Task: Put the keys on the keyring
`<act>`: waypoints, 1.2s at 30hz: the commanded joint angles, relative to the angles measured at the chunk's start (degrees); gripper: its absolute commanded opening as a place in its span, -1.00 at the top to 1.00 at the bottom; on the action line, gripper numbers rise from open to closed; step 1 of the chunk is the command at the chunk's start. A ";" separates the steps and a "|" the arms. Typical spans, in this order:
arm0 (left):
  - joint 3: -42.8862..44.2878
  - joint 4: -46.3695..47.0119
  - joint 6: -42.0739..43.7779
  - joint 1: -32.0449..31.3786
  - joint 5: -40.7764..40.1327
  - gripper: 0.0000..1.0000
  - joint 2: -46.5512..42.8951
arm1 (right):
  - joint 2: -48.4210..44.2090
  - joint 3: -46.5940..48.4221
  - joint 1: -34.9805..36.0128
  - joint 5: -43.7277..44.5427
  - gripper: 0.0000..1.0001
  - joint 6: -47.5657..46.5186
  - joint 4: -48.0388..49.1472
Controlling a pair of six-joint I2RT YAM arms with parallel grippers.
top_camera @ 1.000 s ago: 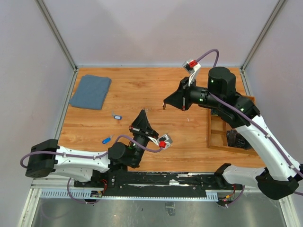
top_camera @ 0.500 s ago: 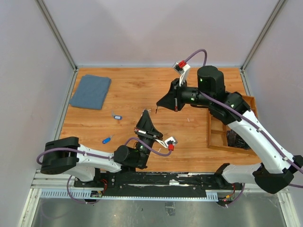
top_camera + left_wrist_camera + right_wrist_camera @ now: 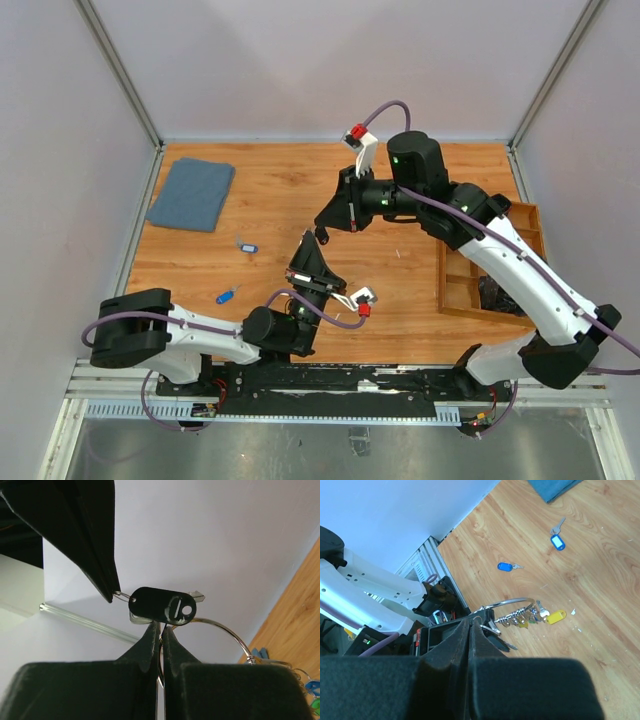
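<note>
My left gripper (image 3: 306, 242) points upward and is shut on the keyring (image 3: 226, 630), a thin silver wire loop. In the left wrist view its fingertips meet (image 3: 161, 627) on the wire. A key with a black tag (image 3: 162, 605) sits at the ring's top, just above those fingertips. My right gripper (image 3: 323, 232) is shut (image 3: 471, 625) on that key's small loop, and one of its fingers (image 3: 95, 545) shows in the left wrist view. Several keys (image 3: 525, 617) and a yellow tag (image 3: 555, 616) hang on the keyring (image 3: 512, 601). Two blue-tagged keys (image 3: 246, 246) (image 3: 226, 295) lie on the table.
A folded blue cloth (image 3: 192, 193) lies at the back left. A wooden tray (image 3: 470, 285) stands at the right edge, under the right arm. Both blue-tagged keys also show in the right wrist view (image 3: 505, 566) (image 3: 557, 541).
My right arm has swung left and brought its gripper from mid-table to my left gripper's tip. The left arm's elbow shifted right early on; its gripper stayed raised.
</note>
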 commanded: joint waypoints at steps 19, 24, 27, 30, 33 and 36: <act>2.16 9.86 2.26 -0.49 0.27 0.99 1.85 | 3.38 5.35 1.19 5.51 0.99 2.60 -10.28; 2.30 9.87 2.34 -0.58 0.29 0.99 2.10 | 4.64 6.53 1.18 5.72 0.99 2.72 -10.11; 2.31 9.87 2.29 -0.67 0.20 0.99 2.30 | 5.23 6.70 1.21 6.13 0.99 2.68 -10.11; 2.29 9.87 2.29 -0.76 0.23 0.99 2.32 | 5.58 6.60 1.22 7.30 0.99 2.60 -10.25; 2.40 9.87 2.34 -0.85 0.18 0.99 2.30 | 5.96 6.72 1.24 8.04 0.99 2.70 -10.57; 2.36 9.92 2.31 -0.80 0.20 0.99 2.22 | 6.22 7.02 1.21 9.28 0.99 2.59 -11.30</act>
